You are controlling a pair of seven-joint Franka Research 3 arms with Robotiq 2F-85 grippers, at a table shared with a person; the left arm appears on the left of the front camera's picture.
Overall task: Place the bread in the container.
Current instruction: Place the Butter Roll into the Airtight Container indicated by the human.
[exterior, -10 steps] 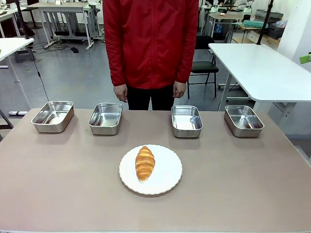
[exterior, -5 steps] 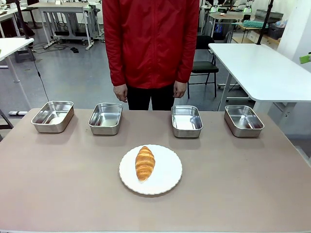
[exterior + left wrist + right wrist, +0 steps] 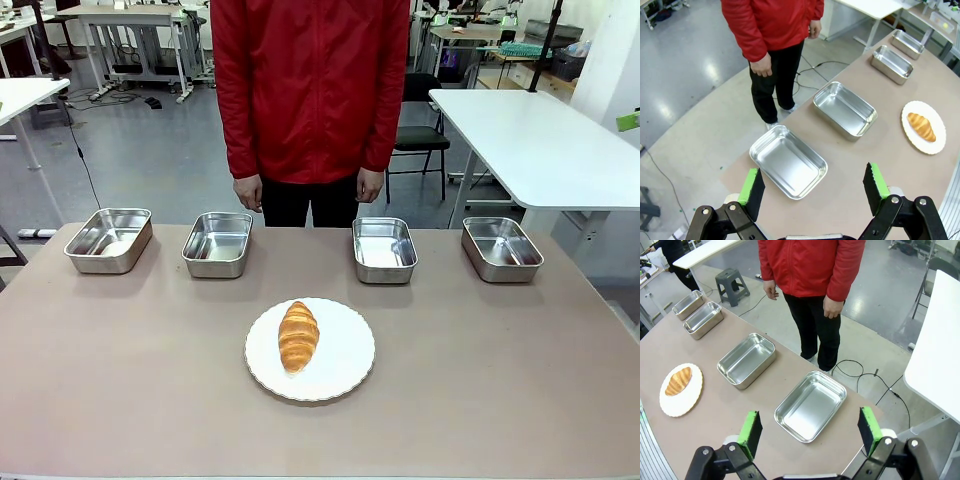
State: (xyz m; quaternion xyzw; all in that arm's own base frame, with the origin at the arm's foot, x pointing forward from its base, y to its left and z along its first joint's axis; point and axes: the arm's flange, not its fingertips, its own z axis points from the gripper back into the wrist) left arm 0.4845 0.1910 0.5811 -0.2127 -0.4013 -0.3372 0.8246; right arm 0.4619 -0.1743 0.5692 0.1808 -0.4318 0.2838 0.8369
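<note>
1. Front view: bread (image 3: 298,337), golden-brown, ridged, w/ tapered ends, is lying lengthwise slightly left of centre on a round white plate (image 3: 345,365). The plate is sitting mid-table on a matte grey-brown table (image 3: 120,380). The bread is resting in none of the pans.
2. Four shiny steel pans, rect. w/ rounded corners & rolled rims, are sitting in a row along the far edge: left-end container (image 3: 108,240), 2nd container (image 3: 217,244), 3rd container (image 3: 384,250), right-end container (image 3: 501,249). They're well apart from the plate.
3. A person (image 3: 310,90) in a smooth red jacket is standing at the far side, between the 2nd & 3rd pans, w/ arms hanging down.
4. Vs. the earlier frames: bread, plate, pans & person are all staying put.
5. Left wrist view: left gripper (image 3: 813,175) is hovering w/ its green pads spread wide, gripping nothing, short of the left-end container (image 3: 788,161). The row is running away to the upper right, w/ the bread (image 3: 921,126) on its plate (image 3: 935,142) off to the right.
6. Right wrist view: right gripper (image 3: 810,429) is also hanging w/ fingers wide apart, holding nothing, short of the right-end container (image 3: 811,405). The 3rd container (image 3: 746,360) is lying next up the row. The bread (image 3: 678,381) is sitting on the plate (image 3: 685,402) at far left.
</note>
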